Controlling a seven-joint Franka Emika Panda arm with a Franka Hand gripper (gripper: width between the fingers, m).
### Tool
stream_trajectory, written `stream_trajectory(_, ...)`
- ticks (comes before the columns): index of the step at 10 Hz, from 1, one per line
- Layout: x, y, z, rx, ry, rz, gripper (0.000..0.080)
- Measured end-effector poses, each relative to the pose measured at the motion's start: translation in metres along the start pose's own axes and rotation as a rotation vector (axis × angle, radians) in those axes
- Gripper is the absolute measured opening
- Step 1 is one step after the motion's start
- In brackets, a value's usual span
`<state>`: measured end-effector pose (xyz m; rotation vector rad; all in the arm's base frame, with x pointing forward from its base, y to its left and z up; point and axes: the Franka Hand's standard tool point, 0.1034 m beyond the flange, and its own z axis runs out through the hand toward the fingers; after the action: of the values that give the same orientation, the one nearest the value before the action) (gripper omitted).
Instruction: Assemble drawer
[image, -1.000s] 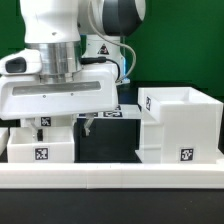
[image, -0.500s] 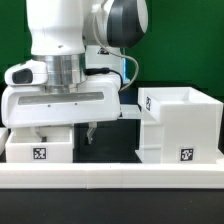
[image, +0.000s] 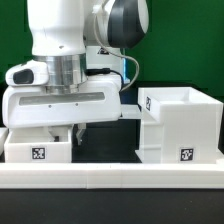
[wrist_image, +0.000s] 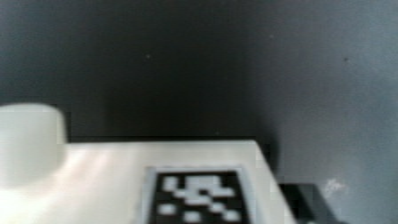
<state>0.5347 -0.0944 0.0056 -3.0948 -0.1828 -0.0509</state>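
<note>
The drawer's large cube-shaped case (image: 180, 125) stands open-topped at the exterior view's right, with a tag on its front. A smaller white tray (image: 40, 148) with a tag sits at the exterior view's left, mostly under my arm. My gripper (image: 78, 131) hangs low at that tray's right edge, with its light grey fingertips just above the table. The fingers are about a third open. The wrist view shows the tray's top (wrist_image: 107, 185) close below, with its tag (wrist_image: 196, 195) and a white knob (wrist_image: 27, 140). A second tray is not in view.
A long low white rail (image: 110, 180) runs across the front. The dark table (image: 108, 140) shows between tray and case. The arm's white body hides the area behind the tray. A green wall is at the back.
My gripper has come down at the tray's right edge. The tray has slid slightly left; the case has not moved.
</note>
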Motion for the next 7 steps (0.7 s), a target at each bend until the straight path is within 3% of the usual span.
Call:
stream_trajectory(1, 0.0006, -0.0001, -0.0003, 0.0, 0.001, 0.0, 0.0078)
stream_trajectory(2, 0.0018, 0.0001, -0.0019, -0.001, 0.004, -0.002, 0.004)
stream_trajectory(7, 0.0047, -0.0008, -0.006, -0.002, 0.01, -0.005, 0.004)
